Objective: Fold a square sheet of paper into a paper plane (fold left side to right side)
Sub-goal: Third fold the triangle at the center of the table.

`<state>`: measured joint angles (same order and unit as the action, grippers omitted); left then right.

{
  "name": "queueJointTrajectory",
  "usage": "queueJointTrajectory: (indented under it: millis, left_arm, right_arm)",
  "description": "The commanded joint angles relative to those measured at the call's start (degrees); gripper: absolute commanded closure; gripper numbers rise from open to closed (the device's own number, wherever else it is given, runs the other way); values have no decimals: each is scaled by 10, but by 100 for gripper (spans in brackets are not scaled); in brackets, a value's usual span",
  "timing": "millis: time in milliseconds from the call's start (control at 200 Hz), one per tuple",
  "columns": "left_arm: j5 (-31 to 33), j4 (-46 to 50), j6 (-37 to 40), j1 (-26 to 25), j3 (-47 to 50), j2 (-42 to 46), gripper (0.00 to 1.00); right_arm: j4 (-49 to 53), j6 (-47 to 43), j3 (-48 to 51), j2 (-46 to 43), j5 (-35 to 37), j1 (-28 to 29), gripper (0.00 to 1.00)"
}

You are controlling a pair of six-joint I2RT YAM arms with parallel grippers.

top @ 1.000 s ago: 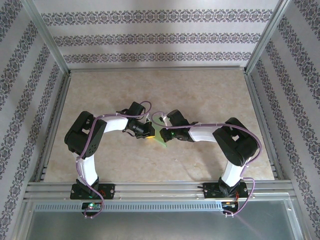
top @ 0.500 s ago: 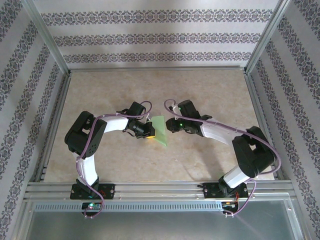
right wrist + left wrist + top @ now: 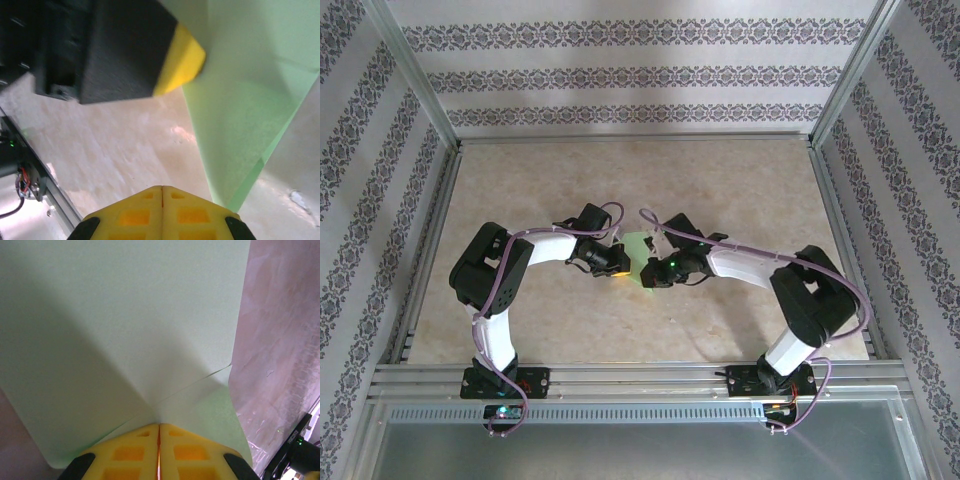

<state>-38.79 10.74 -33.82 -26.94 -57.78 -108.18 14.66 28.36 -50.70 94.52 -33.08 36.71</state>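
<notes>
A: What is the left hand [image 3: 619, 267] doing?

B: Its yellow fingers [image 3: 135, 452] are pinching the green paper [image 3: 130, 315] at a point where creases meet.

A: Where is the paper?

B: It is over the middle of the table [image 3: 720, 180], partly folded, between the two hands. I cannot tell whether it touches the table.

A: And the right hand [image 3: 647, 276]?

B: Its fingers are pressed together with nothing between them. The paper's lower corner lies just beside its right finger [image 3: 205, 220], and I cannot tell if they touch. The left hand's yellow fingertip sits close above.
</notes>
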Motion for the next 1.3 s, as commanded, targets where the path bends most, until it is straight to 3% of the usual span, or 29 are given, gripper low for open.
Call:
queueJointTrajectory:
  millis: [0,785,1294]
  left_arm:
    - [33,42,6,-5,5,-22,90]
    - [33,46,9,-5,-2,-23,90]
    - [35,50,10,-5,-5,-22,90]
  right_arm:
    - [22,3,-25,26,-3,7,100]
    - [59,-31,-44,76,57,7,100]
    - [62,-35,-39,88,59,7,100]
